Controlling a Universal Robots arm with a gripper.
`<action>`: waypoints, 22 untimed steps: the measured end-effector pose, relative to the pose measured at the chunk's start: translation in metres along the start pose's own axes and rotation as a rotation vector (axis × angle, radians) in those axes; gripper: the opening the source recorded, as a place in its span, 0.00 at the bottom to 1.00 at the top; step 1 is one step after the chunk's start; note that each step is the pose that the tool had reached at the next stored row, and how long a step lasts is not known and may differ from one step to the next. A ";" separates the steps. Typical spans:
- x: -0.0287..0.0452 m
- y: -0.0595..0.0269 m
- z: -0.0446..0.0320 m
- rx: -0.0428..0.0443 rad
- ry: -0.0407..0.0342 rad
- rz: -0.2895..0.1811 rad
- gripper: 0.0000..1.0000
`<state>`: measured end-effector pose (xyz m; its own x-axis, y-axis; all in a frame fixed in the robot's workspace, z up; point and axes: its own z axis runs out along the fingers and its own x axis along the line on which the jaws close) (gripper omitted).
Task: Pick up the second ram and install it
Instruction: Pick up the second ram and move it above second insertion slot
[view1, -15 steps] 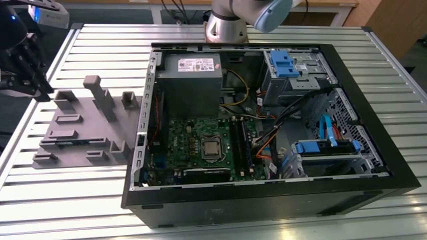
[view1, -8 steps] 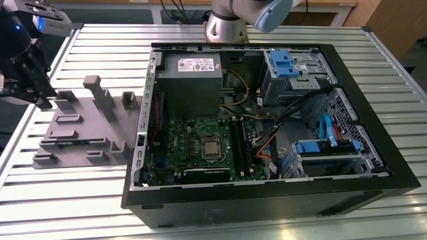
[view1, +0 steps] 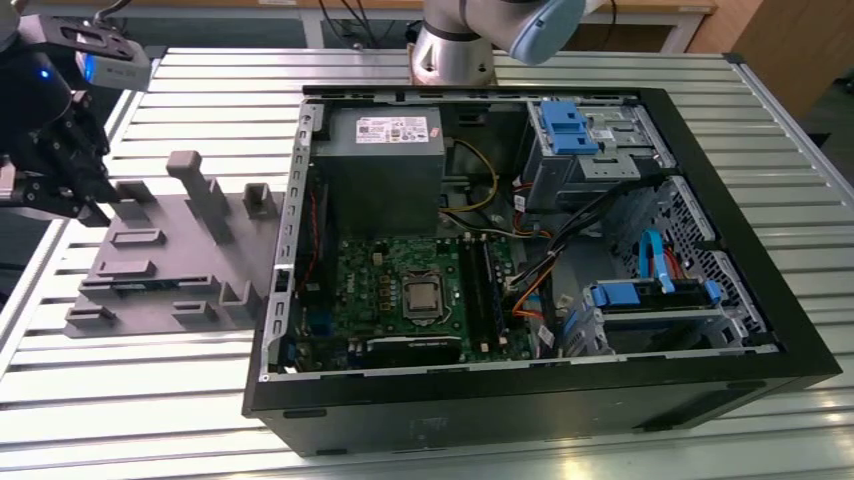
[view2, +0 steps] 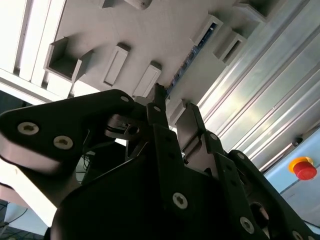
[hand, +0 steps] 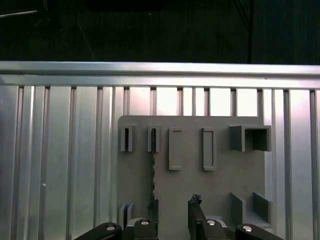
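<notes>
At the exterior view's left, your gripper (view1: 70, 195) hangs over the grey tray (view1: 174, 272) on the counter, fingers (hand: 196, 207) apart and empty. The second ram (hand: 153, 167) stands on edge in a tray slot, in line with one fingertip rather than between the two. If you descend like this, that finger will likely strike the stick's top edge. I count one ram, one tray and, to the right, one open computer case (view1: 507, 405).

One open computer case (view1: 534, 385), one motherboard (view1: 367, 275), one grey tray (view1: 174, 265), one ram stick (hand: 154, 172), one pincer (hand: 174, 202).
</notes>
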<state>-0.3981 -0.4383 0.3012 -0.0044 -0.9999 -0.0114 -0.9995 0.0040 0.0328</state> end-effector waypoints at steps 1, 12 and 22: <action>0.0001 0.0000 0.0002 -0.0002 0.0001 0.000 0.37; 0.0018 -0.0002 0.0046 0.0017 -0.0101 0.000 0.37; 0.0088 -0.0007 0.0201 0.0021 -0.0144 0.003 0.37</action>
<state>-0.3981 -0.4469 0.2810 -0.0081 -0.9996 -0.0257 -0.9995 0.0073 0.0308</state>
